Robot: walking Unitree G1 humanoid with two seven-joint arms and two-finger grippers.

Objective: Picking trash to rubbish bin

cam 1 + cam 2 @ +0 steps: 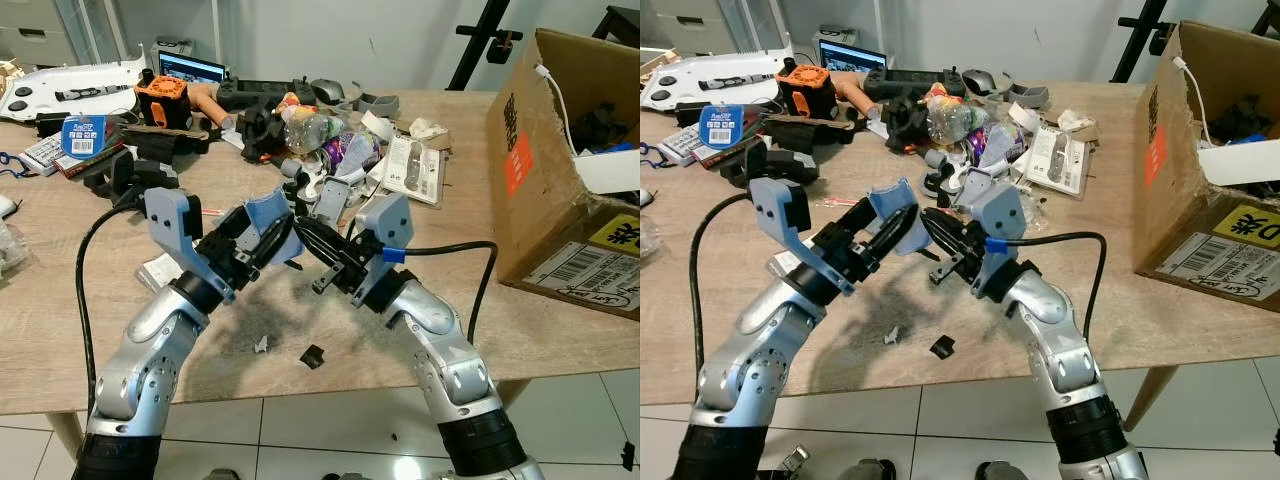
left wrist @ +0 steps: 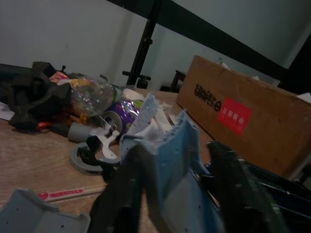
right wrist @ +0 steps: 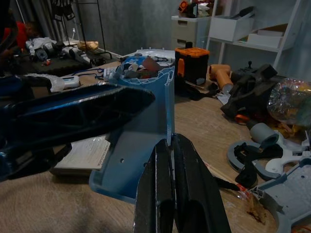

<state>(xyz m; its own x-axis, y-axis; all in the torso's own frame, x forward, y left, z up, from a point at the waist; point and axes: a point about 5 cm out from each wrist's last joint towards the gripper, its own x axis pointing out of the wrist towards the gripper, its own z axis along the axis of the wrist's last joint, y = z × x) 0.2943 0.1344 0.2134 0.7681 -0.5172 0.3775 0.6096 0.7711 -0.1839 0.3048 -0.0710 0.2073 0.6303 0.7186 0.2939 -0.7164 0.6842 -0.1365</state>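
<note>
A torn blue plastic piece (image 1: 267,214) hangs above the middle of the wooden table (image 1: 60,330), held by my right gripper. My left gripper (image 1: 262,240) comes in from the left and is open around it; the left wrist view shows the blue piece (image 2: 181,162) between the two black fingers. From the right, my right gripper (image 1: 303,232) pinches the piece's thin edge (image 3: 167,127) with its fingers (image 3: 158,184) pressed together. An open cardboard box (image 1: 560,160) stands at the table's right end.
A pile of clutter (image 1: 325,135) with a crushed bottle, a can, tape rings and papers lies just behind the grippers. Tools, an orange device (image 1: 162,100) and a laptop crowd the back left. Small scraps (image 1: 313,356) lie near the front edge.
</note>
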